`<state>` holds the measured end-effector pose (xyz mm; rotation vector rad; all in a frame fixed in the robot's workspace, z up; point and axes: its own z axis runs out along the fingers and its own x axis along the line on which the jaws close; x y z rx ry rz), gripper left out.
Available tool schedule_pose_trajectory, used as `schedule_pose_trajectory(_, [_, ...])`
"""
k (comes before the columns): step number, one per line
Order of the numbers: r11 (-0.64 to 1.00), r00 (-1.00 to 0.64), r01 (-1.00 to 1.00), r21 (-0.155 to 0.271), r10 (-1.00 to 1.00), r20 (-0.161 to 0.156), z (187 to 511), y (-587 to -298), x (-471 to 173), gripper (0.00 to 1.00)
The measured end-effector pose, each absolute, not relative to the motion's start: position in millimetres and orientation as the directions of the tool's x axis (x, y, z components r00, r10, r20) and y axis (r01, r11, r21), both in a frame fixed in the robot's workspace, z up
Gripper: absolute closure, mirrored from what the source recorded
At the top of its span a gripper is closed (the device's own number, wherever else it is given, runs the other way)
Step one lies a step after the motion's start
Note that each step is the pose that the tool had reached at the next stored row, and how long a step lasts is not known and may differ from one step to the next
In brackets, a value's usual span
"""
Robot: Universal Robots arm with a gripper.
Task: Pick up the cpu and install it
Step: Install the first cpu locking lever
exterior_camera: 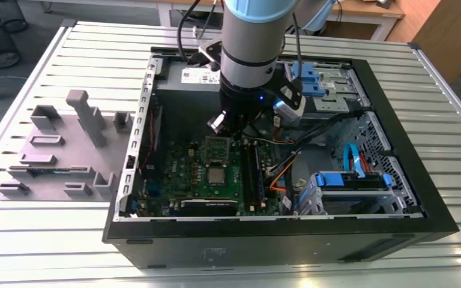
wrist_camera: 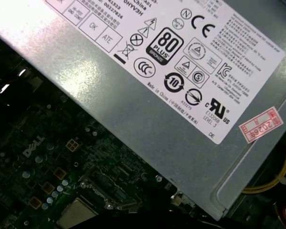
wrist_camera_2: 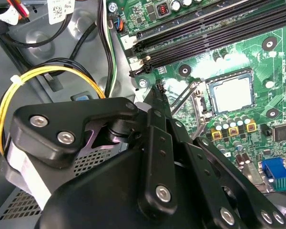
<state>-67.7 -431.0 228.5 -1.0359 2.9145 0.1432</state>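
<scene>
While your view from the second wrist view is crowded at the bottom by the black gripper, its jaws look pressed together and hold nothing. Past them, at right centre of that frame, the cpu lies seated in its socket on the green board, with the memory slots above it and yellow cables at left. In the exterior view, grey fixture blocks stand on the tabletop at left.
</scene>
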Motion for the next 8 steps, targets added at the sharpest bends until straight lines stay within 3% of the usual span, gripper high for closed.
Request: schedule_pose_trajectory(8, [0.738, -0.741, -0.672, 0.071, -0.668, -0.073, 228.6, -431.0, -67.7, 0.89])
